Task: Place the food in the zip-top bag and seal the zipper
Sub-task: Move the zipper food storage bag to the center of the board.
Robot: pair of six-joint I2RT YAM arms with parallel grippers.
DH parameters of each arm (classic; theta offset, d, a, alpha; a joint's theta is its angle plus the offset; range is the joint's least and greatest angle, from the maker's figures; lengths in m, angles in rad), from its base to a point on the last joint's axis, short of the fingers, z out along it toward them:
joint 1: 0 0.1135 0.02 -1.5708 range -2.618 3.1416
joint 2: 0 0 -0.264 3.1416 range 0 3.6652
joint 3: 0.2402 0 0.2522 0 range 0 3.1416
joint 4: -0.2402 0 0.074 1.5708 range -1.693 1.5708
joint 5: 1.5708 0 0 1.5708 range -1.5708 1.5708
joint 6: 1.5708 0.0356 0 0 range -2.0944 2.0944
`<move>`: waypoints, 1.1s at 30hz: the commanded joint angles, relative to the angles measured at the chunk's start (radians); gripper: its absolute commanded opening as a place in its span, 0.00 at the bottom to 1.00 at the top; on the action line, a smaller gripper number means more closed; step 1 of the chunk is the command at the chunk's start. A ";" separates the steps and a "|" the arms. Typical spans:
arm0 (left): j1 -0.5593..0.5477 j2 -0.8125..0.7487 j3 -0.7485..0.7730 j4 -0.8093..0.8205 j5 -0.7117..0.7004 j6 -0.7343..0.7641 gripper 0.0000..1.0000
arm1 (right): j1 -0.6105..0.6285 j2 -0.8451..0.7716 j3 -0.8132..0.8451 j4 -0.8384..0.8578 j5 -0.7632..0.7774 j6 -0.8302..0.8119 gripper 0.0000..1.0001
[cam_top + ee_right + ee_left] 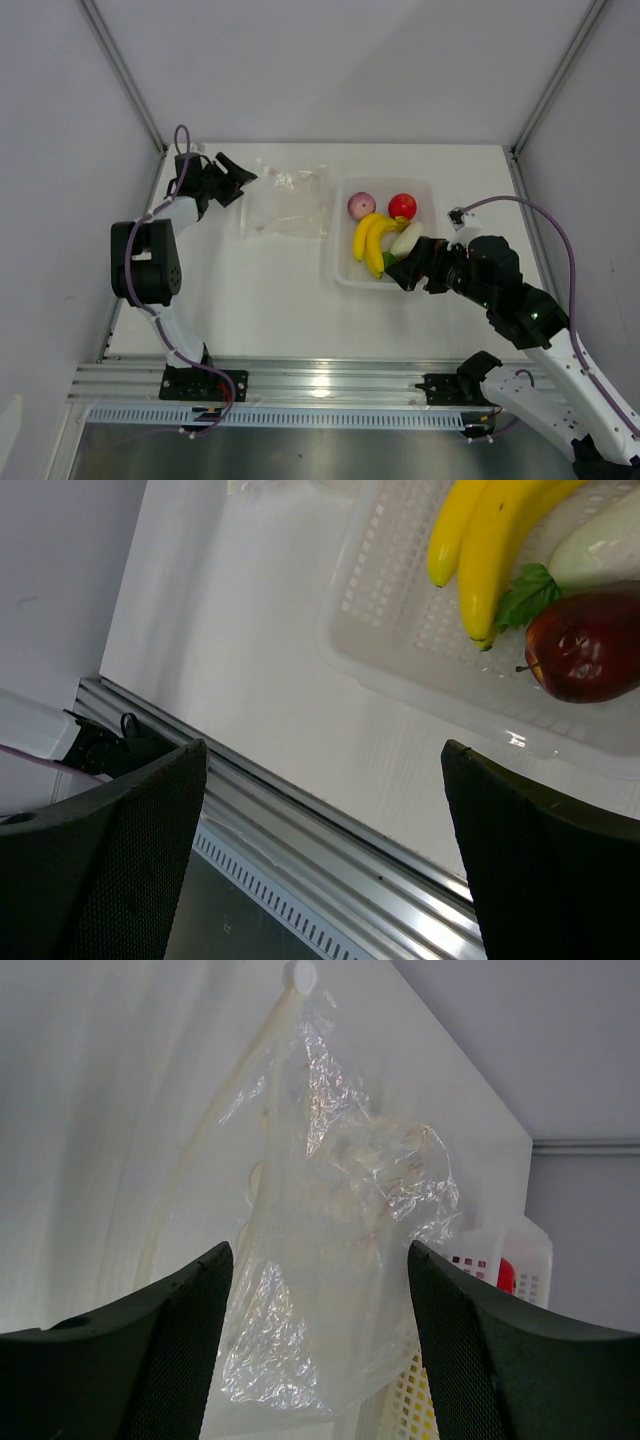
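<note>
Nothing's bagged yet, so pretty much everything is left. The right gripper (412, 270) hangs wide open and empty at the near rim of the tray (343, 276). That tray holds all six foods: one banana bunch (370, 242), apple (585, 645), green bit (527, 592), white piece (406, 238), onion (361, 205) and red fruit (402, 206). Further back on the left, the one zip-top bag (285, 205) lies empty on the table. The left gripper (232, 180) sits beside it, spread wide and holding nothing.

we see a white table (260, 300). two things lie right on it. a thin, crinkly clear bag (285, 203) lies flat on the far side, a bit left of the middle. just to its right sits a white tray (345, 281) with little holes. we cannot tell if they touch.
</note>
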 commanded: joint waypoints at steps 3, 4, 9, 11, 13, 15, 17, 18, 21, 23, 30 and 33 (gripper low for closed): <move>-0.033 0.019 0.049 -0.049 0.046 0.003 0.72 | 0.004 0.024 0.009 0.064 -0.004 0.013 0.99; -0.041 0.014 0.040 -0.048 0.052 0.000 0.71 | 0.006 0.023 0.007 0.065 -0.007 0.015 0.99; -0.065 -0.024 -0.026 -0.063 0.051 -0.009 0.67 | 0.004 0.011 0.010 0.056 -0.004 0.027 0.99; -0.108 -0.041 -0.053 -0.027 0.066 -0.033 0.64 | 0.006 -0.001 0.010 0.056 -0.004 0.036 0.99; -0.146 -0.093 -0.131 0.000 0.068 -0.055 0.62 | 0.007 -0.009 0.007 0.052 -0.007 0.045 0.99; -0.192 -0.134 -0.219 0.049 0.057 -0.070 0.60 | 0.009 -0.017 0.010 0.036 -0.001 0.057 0.99; -0.226 -0.193 -0.279 0.087 0.052 -0.087 0.58 | 0.009 -0.026 0.009 0.027 0.003 0.067 0.99; -0.258 -0.213 -0.299 0.102 0.051 -0.093 0.57 | 0.009 -0.038 0.009 0.019 0.005 0.071 0.99; -0.315 -0.298 -0.423 0.158 0.034 -0.125 0.50 | 0.015 -0.063 0.007 -0.001 0.016 0.102 0.98; -0.332 -0.328 -0.473 0.171 0.026 -0.136 0.38 | 0.016 -0.078 0.004 -0.008 0.022 0.120 0.98; -0.395 -0.575 -0.711 0.202 -0.010 -0.193 0.22 | 0.046 -0.120 -0.063 -0.011 0.046 0.185 0.97; -0.484 -0.767 -0.840 0.185 -0.142 -0.277 0.21 | 0.082 -0.107 -0.114 0.041 0.071 0.212 0.97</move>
